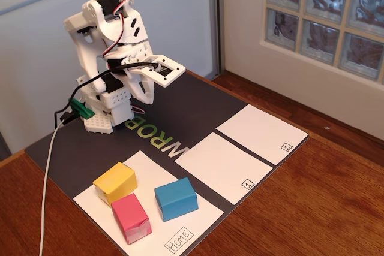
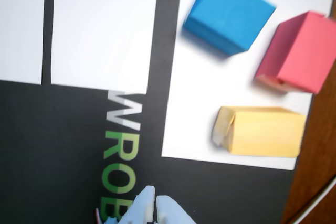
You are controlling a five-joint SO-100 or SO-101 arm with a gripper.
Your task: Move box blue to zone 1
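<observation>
The blue box (image 1: 176,198) (image 2: 228,11) sits on the Home panel (image 1: 144,208), beside a yellow box (image 1: 115,182) and a pink box (image 1: 131,217). Zone 1 (image 1: 219,166) (image 2: 102,30) is a white panel with a boxed "1" in its corner, lying bare right of the Home panel in the fixed view. My gripper (image 2: 156,199) (image 1: 147,91) is folded back near the arm's base, well away from the boxes. Its white fingers (image 2: 144,205) are together with nothing between them.
Zone 2 (image 1: 261,133) lies beyond zone 1 on the black mat (image 1: 180,109). A white cable (image 1: 48,178) runs down the mat's left side. The wooden table (image 1: 312,208) surrounds the mat. A glass-block window (image 1: 324,16) stands behind.
</observation>
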